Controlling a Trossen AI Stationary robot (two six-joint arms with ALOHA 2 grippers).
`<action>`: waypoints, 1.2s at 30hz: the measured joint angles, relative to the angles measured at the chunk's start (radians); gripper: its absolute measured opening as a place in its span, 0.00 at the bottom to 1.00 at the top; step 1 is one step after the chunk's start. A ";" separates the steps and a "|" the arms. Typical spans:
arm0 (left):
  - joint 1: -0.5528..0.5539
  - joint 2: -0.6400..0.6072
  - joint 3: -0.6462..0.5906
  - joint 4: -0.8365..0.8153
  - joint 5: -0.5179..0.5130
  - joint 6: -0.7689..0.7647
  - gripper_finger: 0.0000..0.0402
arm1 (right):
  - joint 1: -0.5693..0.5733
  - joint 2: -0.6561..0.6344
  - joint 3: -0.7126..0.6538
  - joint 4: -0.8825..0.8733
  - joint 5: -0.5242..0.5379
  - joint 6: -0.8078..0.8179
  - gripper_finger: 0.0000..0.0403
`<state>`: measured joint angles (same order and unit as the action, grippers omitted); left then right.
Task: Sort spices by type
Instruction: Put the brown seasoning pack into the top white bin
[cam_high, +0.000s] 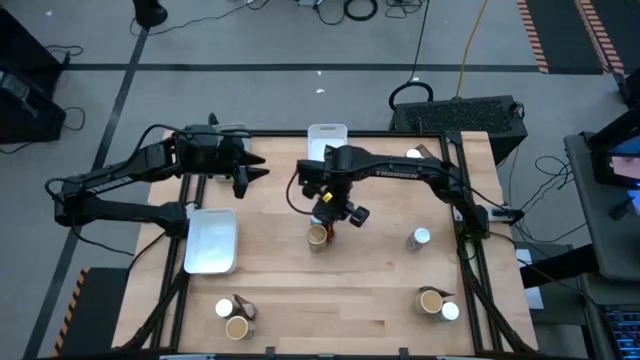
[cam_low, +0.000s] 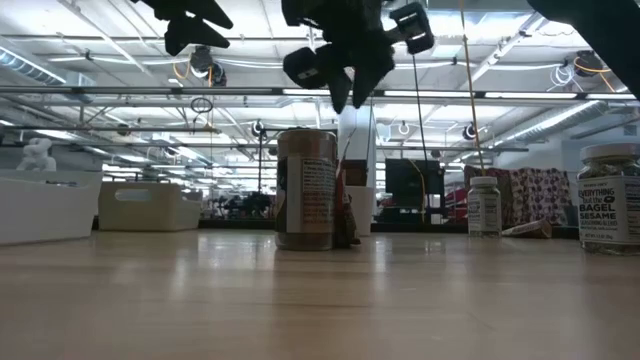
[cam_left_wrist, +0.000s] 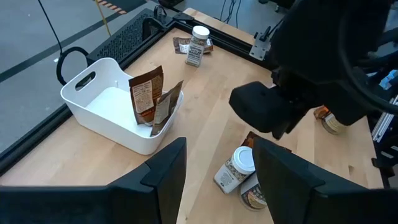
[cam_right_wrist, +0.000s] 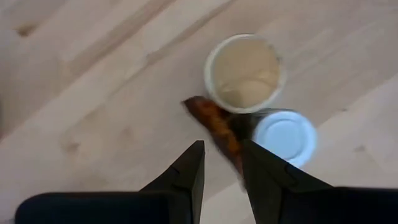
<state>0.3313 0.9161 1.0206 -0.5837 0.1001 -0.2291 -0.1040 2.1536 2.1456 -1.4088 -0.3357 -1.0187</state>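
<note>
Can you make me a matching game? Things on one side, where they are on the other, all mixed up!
Things:
1. brown packets
2. right gripper
3. lone white-topped jar
4. left gripper

Places:
a. on the right part of the table, apart from other spices
b. above the table's far left part
c. inside a white tray
d. just above a tan-topped jar mid-table

Pairs: 1-c, 2-d, 3-a, 4-b

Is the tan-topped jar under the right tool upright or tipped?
Upright: the tan-topped jar stands on its base in the low view, and its round lid faces straight up at the right wrist camera.
</note>
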 joint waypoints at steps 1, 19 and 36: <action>0.000 0.000 0.000 0.000 0.000 0.000 0.47 | 0.001 0.000 0.000 0.009 0.001 0.000 0.21; 0.000 0.000 0.000 -0.001 0.000 0.000 0.47 | -0.001 0.006 0.000 0.024 0.070 -0.059 0.21; 0.000 0.000 0.000 -0.001 -0.060 -0.053 0.47 | -0.051 -0.332 -0.428 0.223 0.024 -0.076 0.21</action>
<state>0.3313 0.9165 1.0203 -0.5850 0.0405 -0.2821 -0.1550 1.8216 1.7181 -1.1863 -0.3114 -1.0944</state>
